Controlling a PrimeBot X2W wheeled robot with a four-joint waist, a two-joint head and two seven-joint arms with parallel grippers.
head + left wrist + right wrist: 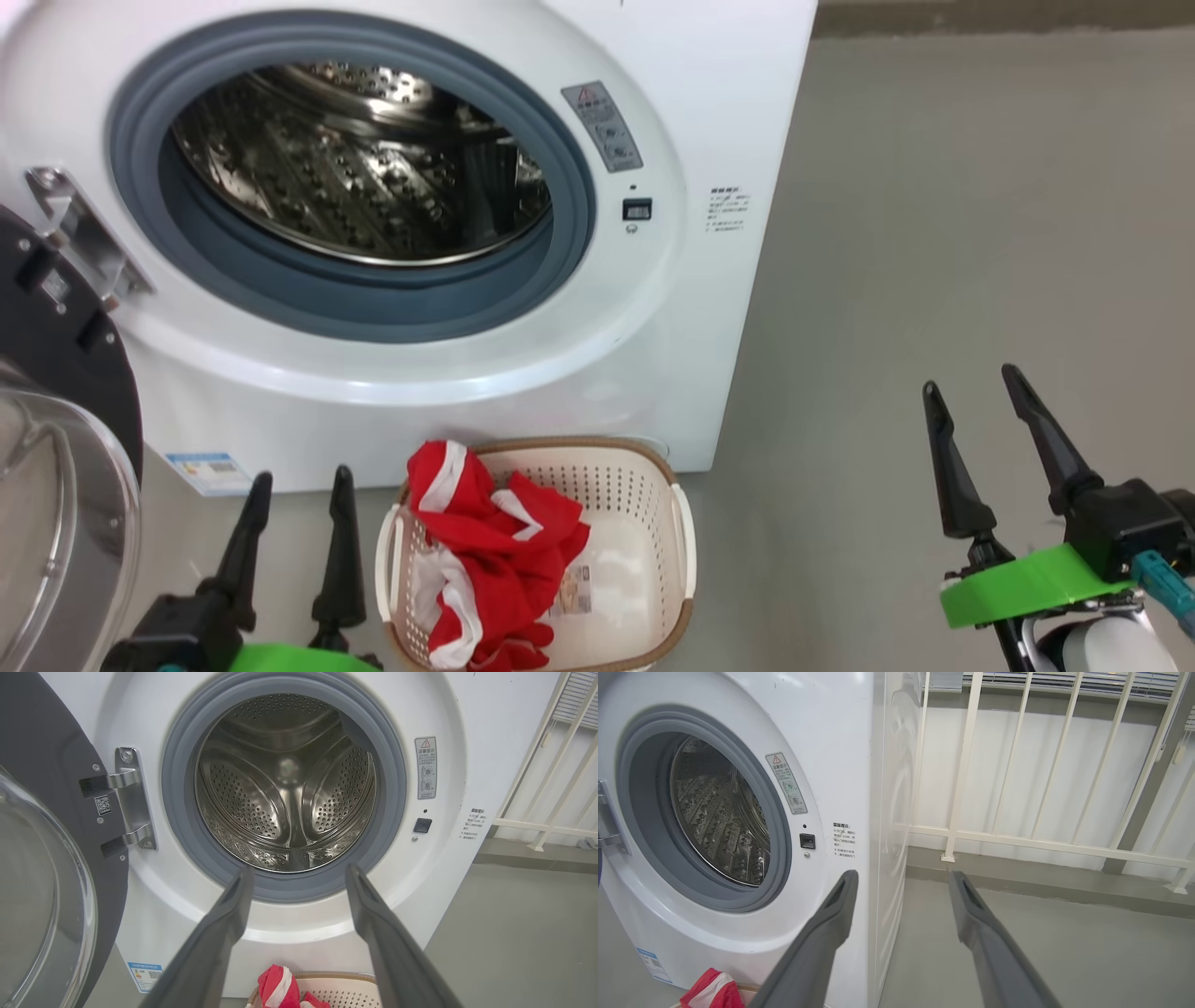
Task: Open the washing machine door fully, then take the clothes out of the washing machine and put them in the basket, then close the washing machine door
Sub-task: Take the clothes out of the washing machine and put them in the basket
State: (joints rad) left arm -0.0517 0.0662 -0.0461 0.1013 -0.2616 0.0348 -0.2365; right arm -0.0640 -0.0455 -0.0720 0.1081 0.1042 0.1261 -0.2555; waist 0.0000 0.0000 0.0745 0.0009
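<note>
The white washing machine [709, 112] [467, 714] [831, 742] faces me with its steel drum [364, 168] [287, 784] [719, 816] showing no clothes inside. Its door [56, 420] [42, 858], black-rimmed with a clear glass bowl, hangs swung open at the left. The cream basket [644, 532] [345, 991] stands on the floor before the machine, holding red and white clothes [485, 541] [278, 989] [712, 991]. My left gripper [301, 478] [299, 870] is open just left of the basket, nothing between its fingers. My right gripper [971, 378] [903, 875] hangs open over bare floor to the right.
Grey floor [934, 233] stretches to the right of the machine. A white railing [1041, 788] [556, 765] runs along the wall behind it. The open door takes up the room at the lower left.
</note>
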